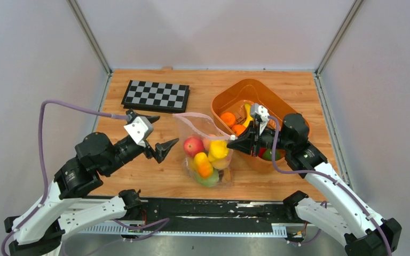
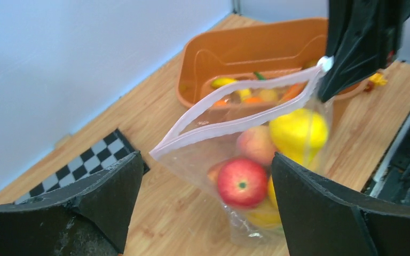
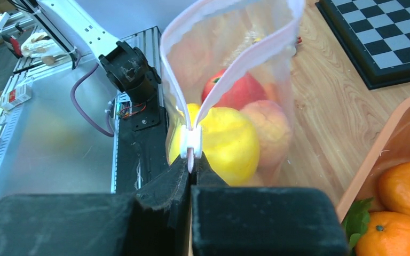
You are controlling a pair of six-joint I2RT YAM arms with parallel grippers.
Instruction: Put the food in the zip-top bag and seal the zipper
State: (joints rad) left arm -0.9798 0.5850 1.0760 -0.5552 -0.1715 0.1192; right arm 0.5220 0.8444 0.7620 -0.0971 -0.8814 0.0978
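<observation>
The clear zip-top bag [image 1: 195, 127] stands upright at the table's middle with its mouth open. Inside it are a red apple [image 1: 193, 145], a yellow fruit [image 1: 219, 149], a peach [image 2: 256, 144] and more fruit below. My right gripper [image 1: 231, 142] is shut on the right end of the zipper [image 3: 245, 53], just under its white slider [image 3: 191, 144], and holds that corner up. The two strips spread apart beyond it. My left gripper [image 1: 157, 134] is open and empty, just left of the bag. In the left wrist view [image 2: 203, 208] the apple [image 2: 242, 182] shows between its fingers.
An orange tub [image 1: 277, 101] with oranges [image 3: 405, 186] and other toys stands right behind my right gripper. A checkerboard [image 1: 156, 96] lies at the back left. White walls close in three sides. A black rail [image 1: 203, 208] runs along the near edge.
</observation>
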